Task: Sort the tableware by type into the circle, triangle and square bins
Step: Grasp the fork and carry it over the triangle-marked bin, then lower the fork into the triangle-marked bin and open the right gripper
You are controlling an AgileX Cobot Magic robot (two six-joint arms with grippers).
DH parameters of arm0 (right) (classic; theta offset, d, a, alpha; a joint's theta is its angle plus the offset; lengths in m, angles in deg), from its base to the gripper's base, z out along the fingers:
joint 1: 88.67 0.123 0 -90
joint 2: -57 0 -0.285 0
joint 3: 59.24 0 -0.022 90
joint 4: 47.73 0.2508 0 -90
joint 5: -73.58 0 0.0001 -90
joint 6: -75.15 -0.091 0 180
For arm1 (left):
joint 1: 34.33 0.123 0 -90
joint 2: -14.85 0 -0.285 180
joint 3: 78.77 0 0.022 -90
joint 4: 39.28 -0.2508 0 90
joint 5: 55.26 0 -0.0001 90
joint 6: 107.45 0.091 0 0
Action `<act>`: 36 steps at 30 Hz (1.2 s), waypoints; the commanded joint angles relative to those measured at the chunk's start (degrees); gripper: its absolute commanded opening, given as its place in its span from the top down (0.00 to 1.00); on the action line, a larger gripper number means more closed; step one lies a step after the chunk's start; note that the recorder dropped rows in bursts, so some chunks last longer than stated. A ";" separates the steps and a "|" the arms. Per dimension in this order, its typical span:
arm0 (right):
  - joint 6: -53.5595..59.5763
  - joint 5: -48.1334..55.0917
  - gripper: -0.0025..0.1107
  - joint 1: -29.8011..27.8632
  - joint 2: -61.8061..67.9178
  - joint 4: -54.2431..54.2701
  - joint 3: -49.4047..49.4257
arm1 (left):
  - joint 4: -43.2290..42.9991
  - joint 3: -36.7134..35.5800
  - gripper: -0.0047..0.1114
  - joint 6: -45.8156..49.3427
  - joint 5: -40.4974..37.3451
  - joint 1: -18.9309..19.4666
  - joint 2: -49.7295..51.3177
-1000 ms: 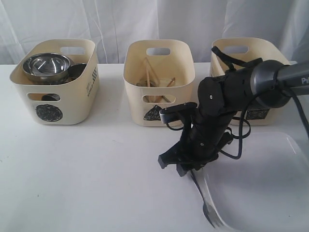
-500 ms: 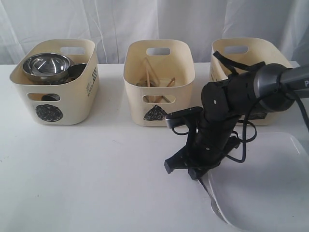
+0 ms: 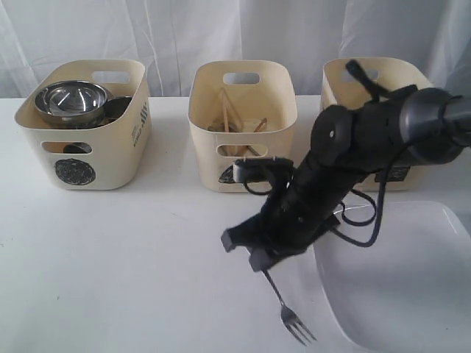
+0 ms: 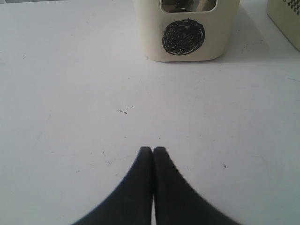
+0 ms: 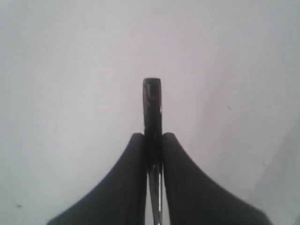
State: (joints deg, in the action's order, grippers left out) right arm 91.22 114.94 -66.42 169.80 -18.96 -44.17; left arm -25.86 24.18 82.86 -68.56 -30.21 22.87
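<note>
A white table (image 3: 147, 257) fills the scene. At its near right corner lies a large white square plate (image 3: 412, 294). Along the far side stand three cream plastic tubs with cut-out handles. The circle bin (image 3: 110, 158) is on the left, the triangle bin (image 3: 206, 158) in the middle and the square bin (image 3: 335, 92) on the right, its mark mostly hidden.

The black right arm (image 3: 368, 140) reaches from the right, across the front of the square bin, down toward the table's middle. Stacked steel bowls (image 3: 72, 101) sit in the circle bin.

The right gripper (image 3: 259, 259) is clamped on the handle of a steel fork (image 3: 287, 309). The fork's tines point toward the near edge, just left of the plate's rim. I cannot tell whether they touch the table.

Pale wooden chopsticks (image 3: 228, 118) lean inside the triangle bin.

The left gripper (image 4: 153, 152) has its fingers pressed together on nothing. It is over bare table, in front of the circle bin.
</note>
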 commanded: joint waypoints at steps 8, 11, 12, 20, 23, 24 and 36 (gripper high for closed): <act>19.58 -15.22 0.98 -0.03 -14.21 19.94 -1.33 | 0.26 -0.17 0.96 0.02 -0.11 -0.25 -0.23; 21.07 -25.74 0.98 -0.03 -17.27 22.01 -1.33 | 0.26 -0.17 0.96 0.02 -0.11 -0.25 -0.23; 21.19 -28.71 0.98 -0.03 -17.99 22.01 -1.33 | 0.26 -0.17 0.96 0.02 -0.11 -0.25 -0.23; 19.52 -49.78 0.98 -0.03 -18.55 23.50 -1.33 | 0.26 -0.17 0.96 0.02 -0.11 -0.25 -0.23; 19.35 -59.55 0.98 -0.03 -16.88 23.15 -1.33 | 0.26 -0.17 0.96 0.02 -0.11 -0.25 -0.23; 19.35 -62.26 0.98 -0.03 -16.15 22.89 -1.33 | 0.26 -0.17 0.96 0.02 -0.11 -0.25 -0.23; 16.61 -72.97 0.98 -0.03 0.17 8.51 -9.96 | 0.26 -0.17 0.96 0.02 -0.11 -0.25 -0.23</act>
State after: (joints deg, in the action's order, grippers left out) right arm 109.16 43.41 -66.42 166.68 -7.17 -51.57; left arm -25.86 24.18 82.86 -68.56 -30.21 22.87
